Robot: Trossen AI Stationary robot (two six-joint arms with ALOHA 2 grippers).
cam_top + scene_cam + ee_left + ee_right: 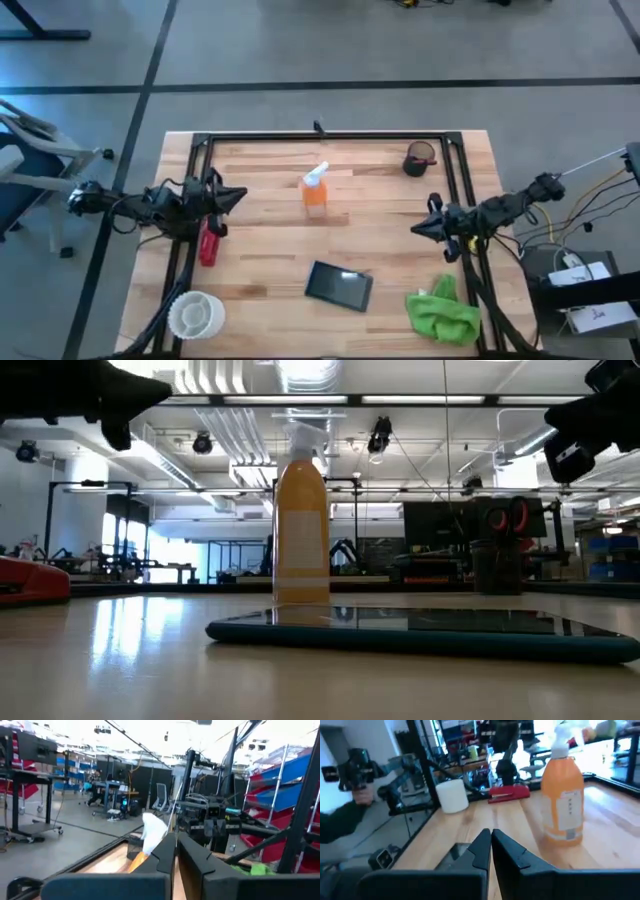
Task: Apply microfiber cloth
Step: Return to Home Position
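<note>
Microfiber cloth [440, 315] lies loose beside cellphone [338, 285], wiping apparently done. Left gripper [235, 197] and right gripper [418, 230], fingers pressed together, flank the cellphone, parked clear.

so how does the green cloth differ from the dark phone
The microfiber cloth is lime green and crumpled in folds; the phone is a dark flat rectangle. The cloth lies at the table edge on the right arm's side, the phone nearer the middle. Both rest on the wood, apart, and neither the left claw nor the right claw holds them.
</note>
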